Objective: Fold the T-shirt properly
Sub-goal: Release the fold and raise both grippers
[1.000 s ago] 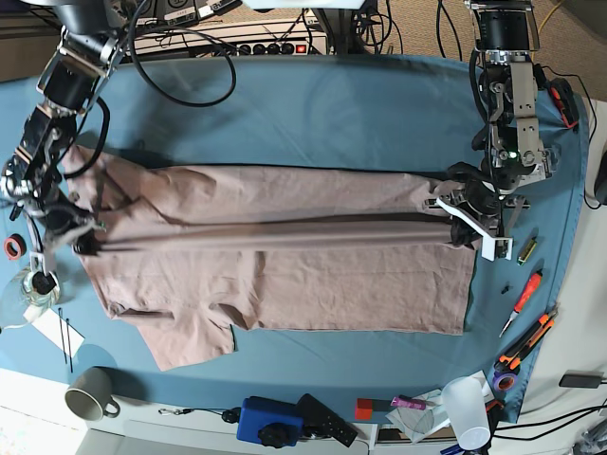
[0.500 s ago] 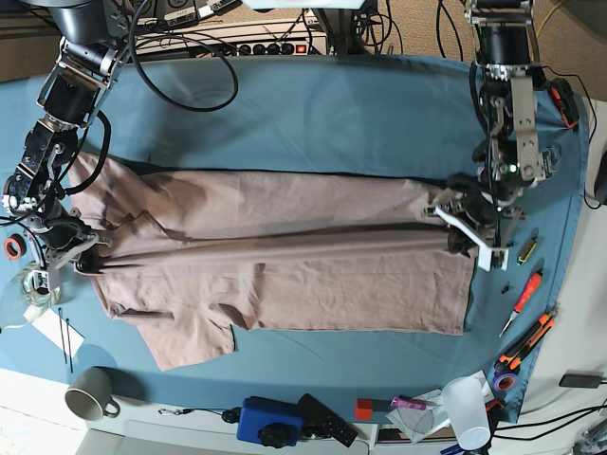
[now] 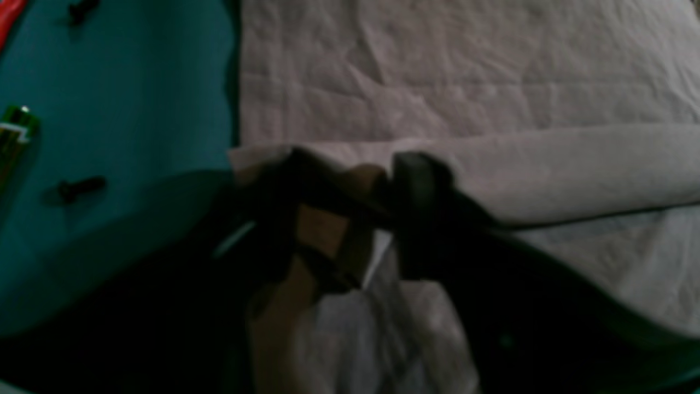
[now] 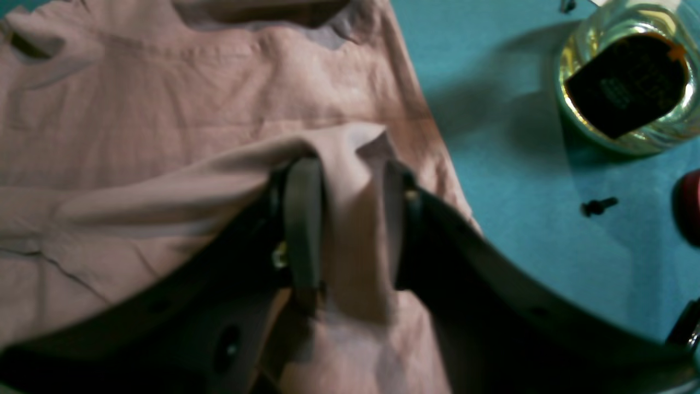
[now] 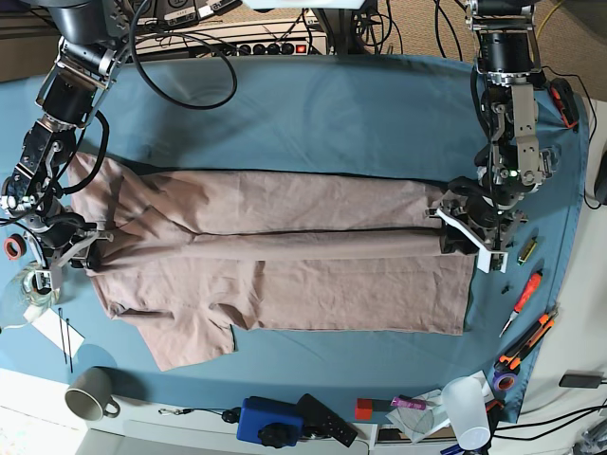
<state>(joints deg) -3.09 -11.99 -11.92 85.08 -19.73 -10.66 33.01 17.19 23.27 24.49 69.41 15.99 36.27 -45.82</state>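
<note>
Dusty-pink cotton fills most of the left wrist view: the T-shirt (image 3: 465, 82) lies flat beyond the left end effector (image 3: 350, 219), with a rolled fold of the same cloth running off to one side of the fingers. The dark fingers (image 3: 421, 186) stand apart over the fold's end; the picture is dim and blurred, so I cannot tell whether they touch the cloth. Out past the shirt's edge, on the teal counter (image 3: 120, 109), lie a small black screw (image 3: 79, 187) and a green-tipped battery (image 3: 16, 128).

In the right wrist view the right end effector (image 4: 344, 219) has its two fingers (image 4: 303, 219) parted, a ridge of pink cloth standing between them. Off to the side, well apart on the teal cover, sit a glass jar (image 4: 629, 82) and another black screw (image 4: 599, 206).

From the base view, the shirt is spread lengthwise across the counter, a long fold along its middle. Each end effector sits at one end of that fold, the left one (image 5: 465, 232) at the hem, the right one (image 5: 76, 248) at the collar end. Beyond the left one lie screwdrivers (image 5: 524, 299); near the right one, a grey mug (image 5: 90, 393).
</note>
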